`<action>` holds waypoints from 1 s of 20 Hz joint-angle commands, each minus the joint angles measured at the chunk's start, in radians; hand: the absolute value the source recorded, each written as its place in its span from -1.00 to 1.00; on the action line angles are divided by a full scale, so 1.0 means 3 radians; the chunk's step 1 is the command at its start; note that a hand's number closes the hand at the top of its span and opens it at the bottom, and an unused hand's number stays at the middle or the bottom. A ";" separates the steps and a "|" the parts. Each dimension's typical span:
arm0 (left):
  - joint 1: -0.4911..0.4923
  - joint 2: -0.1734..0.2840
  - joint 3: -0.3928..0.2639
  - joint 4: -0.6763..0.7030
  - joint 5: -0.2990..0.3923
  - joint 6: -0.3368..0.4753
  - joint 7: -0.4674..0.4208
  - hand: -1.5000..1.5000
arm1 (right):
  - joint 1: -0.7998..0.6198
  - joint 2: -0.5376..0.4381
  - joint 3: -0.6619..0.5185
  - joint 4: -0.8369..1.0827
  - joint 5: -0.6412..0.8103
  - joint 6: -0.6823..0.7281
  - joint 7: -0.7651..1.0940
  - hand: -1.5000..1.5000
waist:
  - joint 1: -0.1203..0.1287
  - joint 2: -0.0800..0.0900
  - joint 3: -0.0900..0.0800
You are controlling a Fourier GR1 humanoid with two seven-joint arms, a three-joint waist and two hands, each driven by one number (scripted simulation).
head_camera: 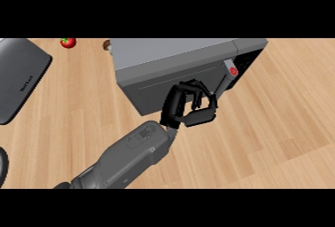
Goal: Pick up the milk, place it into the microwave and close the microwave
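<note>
Evidently the microwave [177, 60] is shut, so whatever it holds, milk included, cannot be seen. One hand [189, 105], its side unclear, rests against the door with fingers curled, gripping nothing visible.

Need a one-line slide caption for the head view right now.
One hand with curled fingers at the shut door of the grey microwave on the wooden counter; no milk in view.

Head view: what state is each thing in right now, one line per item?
Microwave: door looks shut.
Hand: fingers curled, against the microwave's front; which hand it is can't be told.
Milk: not visible.
Red fruit: lying on the counter, far left.
Dark flat object: lying at the left edge.
</note>
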 commanded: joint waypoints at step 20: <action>-0.0399 0.0002 0.0039 0.0353 0.0359 -0.0052 -0.0268 1.00 | -0.0402 -0.0566 -0.0364 0.0419 0.0011 0.0058 0.0043 -1.00 | -0.0009 0.0076 0.0012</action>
